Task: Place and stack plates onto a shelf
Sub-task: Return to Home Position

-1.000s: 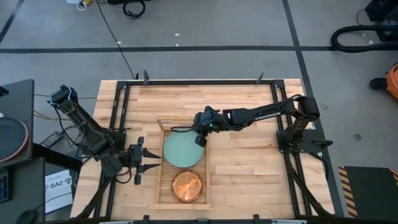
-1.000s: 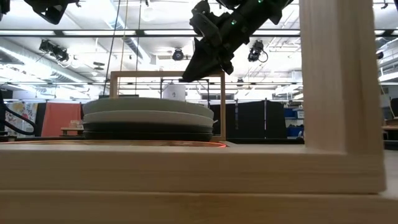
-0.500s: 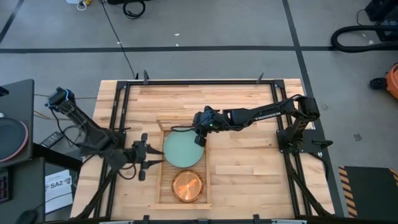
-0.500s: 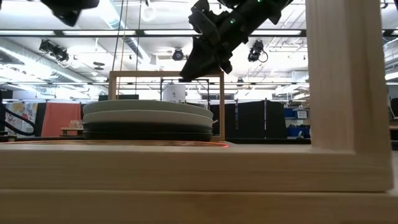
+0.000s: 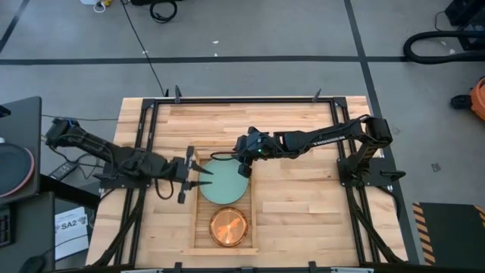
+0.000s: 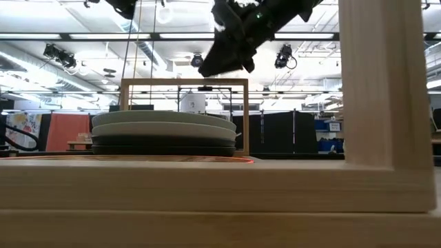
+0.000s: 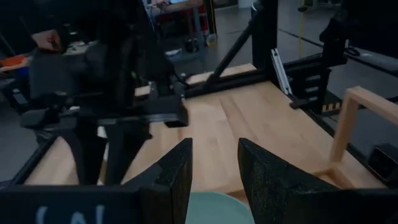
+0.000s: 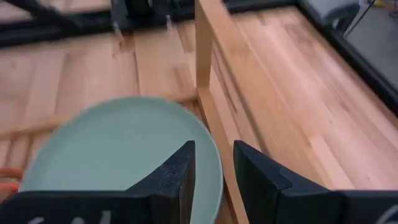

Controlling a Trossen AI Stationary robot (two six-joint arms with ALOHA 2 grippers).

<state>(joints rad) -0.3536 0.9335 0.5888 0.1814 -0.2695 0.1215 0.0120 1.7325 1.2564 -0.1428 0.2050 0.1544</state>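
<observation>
The left arm stretches out nearly flat from the table's left edge, and the left gripper point(image 5: 203, 174) hangs over the left rim of the shelf point(image 5: 253, 216), pointing at the left edge of the green plate point(image 5: 222, 182). Its fingers point(image 7: 177, 171) stand a narrow gap apart with nothing between them. The right arm reaches in from the right side, elbow bent. The right gripper point(image 5: 244, 170) is raised above the far right edge of the same plate, its fingers point(image 8: 180, 171) also slightly apart and empty.

The green plate tops a stack point(image 6: 164, 138) of large plates in the shelf's far half, with darker plates beneath. An orange plate point(image 5: 228, 227) lies in the near half.

The table point(image 5: 303, 197) is light wooden planks inside a black frame point(image 5: 242, 98). Around it is grey floor point(image 5: 265, 30) with dark lines and cables, and the low view shows a wide hall with ceiling lights point(image 6: 89, 36).
</observation>
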